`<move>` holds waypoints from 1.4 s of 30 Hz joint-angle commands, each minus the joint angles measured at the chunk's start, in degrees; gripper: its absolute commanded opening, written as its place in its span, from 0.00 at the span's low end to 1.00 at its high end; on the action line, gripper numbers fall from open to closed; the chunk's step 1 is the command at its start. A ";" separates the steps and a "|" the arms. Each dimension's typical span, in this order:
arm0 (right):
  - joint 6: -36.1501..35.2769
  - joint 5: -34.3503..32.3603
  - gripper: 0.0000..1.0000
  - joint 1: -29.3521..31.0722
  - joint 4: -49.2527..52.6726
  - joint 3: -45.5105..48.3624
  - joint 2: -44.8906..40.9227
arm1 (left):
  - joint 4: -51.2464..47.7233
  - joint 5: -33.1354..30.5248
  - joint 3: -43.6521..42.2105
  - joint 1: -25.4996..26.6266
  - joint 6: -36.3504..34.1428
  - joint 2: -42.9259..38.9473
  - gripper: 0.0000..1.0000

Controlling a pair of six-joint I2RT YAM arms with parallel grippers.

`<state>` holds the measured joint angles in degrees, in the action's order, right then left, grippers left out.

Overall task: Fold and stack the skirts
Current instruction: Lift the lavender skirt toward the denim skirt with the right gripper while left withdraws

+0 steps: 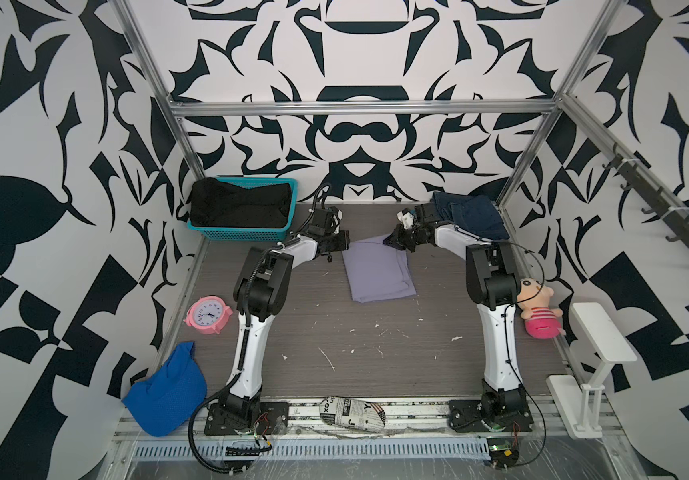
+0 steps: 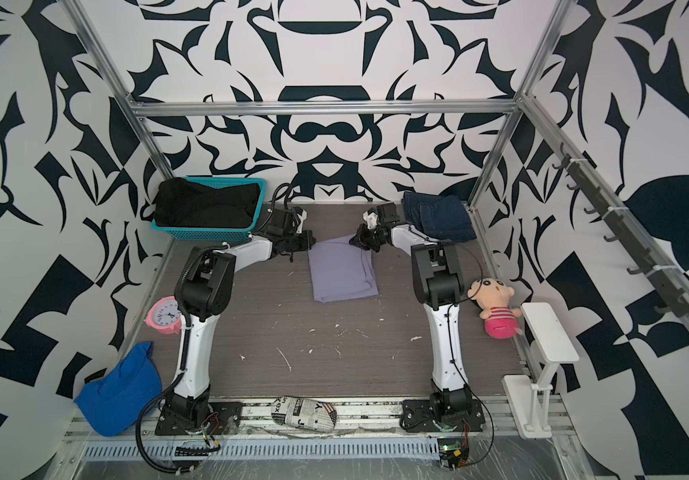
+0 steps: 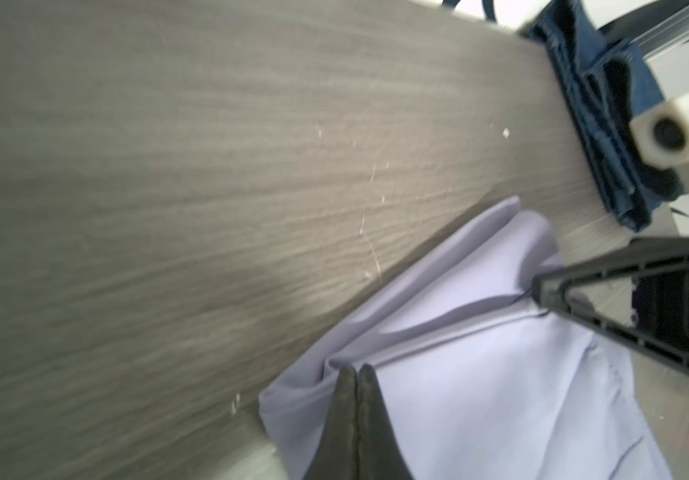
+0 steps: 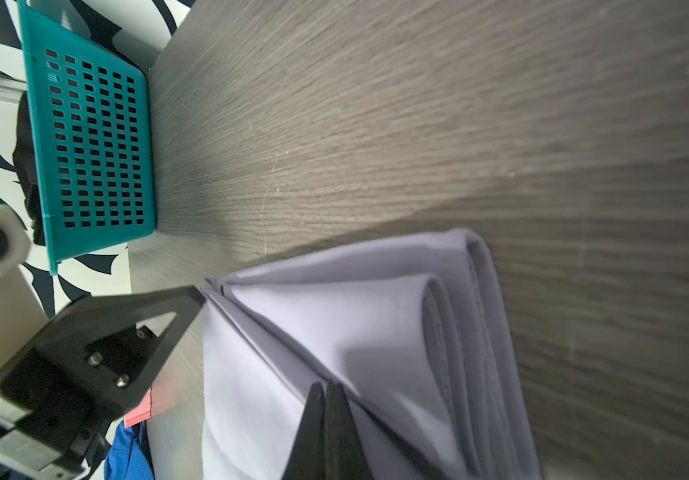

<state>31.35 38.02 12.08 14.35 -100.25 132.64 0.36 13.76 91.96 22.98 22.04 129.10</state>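
On the lavender skirt, left gripper and right gripper each pinch 1 far corner.

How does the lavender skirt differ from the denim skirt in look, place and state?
The lavender skirt is pale and plain; the denim skirt is dark blue. The lavender skirt lies mid-table, the denim skirt in the far right corner. The left gripper and right gripper are each shut on the lavender skirt's far edge; nothing grips the denim skirt. Both lie folded on the table.
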 commanded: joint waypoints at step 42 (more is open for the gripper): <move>-3.03 4.17 0.60 -1.09 -10.77 30.30 -14.91 | 7.53 -13.79 -29.89 15.51 3.41 -17.14 0.00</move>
<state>27.05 41.39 10.24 4.05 -69.28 116.18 7.07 0.75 63.20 38.59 25.10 111.61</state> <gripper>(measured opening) 0.622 0.052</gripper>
